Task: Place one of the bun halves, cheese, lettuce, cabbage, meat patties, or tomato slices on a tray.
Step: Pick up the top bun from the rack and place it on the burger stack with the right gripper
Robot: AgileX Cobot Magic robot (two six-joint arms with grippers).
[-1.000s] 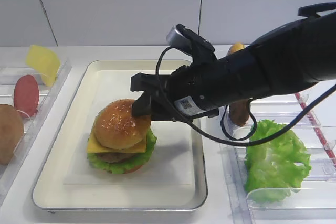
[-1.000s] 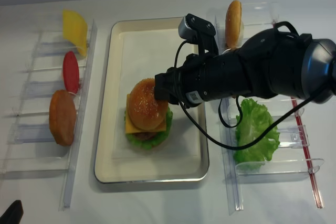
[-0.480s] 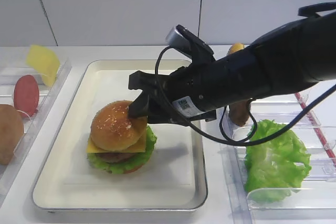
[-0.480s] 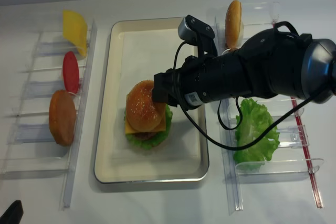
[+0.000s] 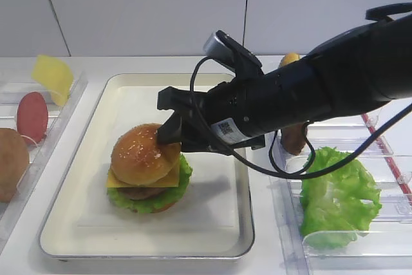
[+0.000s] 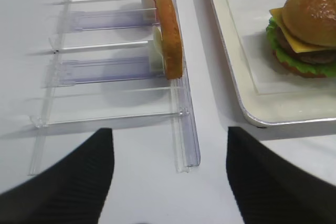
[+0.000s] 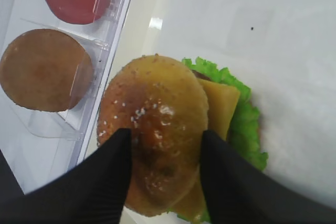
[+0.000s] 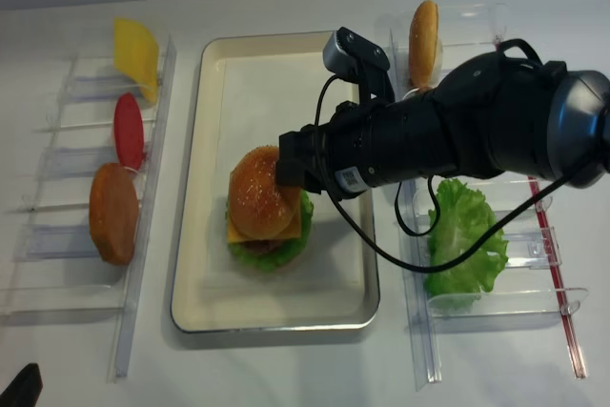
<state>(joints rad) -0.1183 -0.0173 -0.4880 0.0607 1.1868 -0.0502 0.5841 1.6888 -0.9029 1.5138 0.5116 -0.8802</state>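
A seeded bun half [image 5: 143, 152] sits on top of a stack of cheese [image 5: 119, 178], meat patty [image 5: 138, 192] and lettuce [image 5: 151, 203] on the cream-white tray [image 5: 148, 251]. My right gripper [image 5: 170, 134] reaches in from the right. In the right wrist view its two black fingers rest on top of the bun half [image 7: 157, 114], and the right gripper [image 7: 165, 135] is partly open. My left gripper [image 6: 169, 132] hangs open over bare table, near the end of the left rack [image 6: 184, 145].
The left clear rack holds a cheese slice [image 5: 51, 76], a tomato slice [image 5: 32, 115] and a brown disc [image 5: 9, 162]. The right rack holds lettuce [image 5: 338, 198], a dark patty [image 5: 293, 138] and a bun half [image 8: 422, 30].
The right gripper has shifted the bun half slightly left and down onto the stack. It has stayed still for the last half second.
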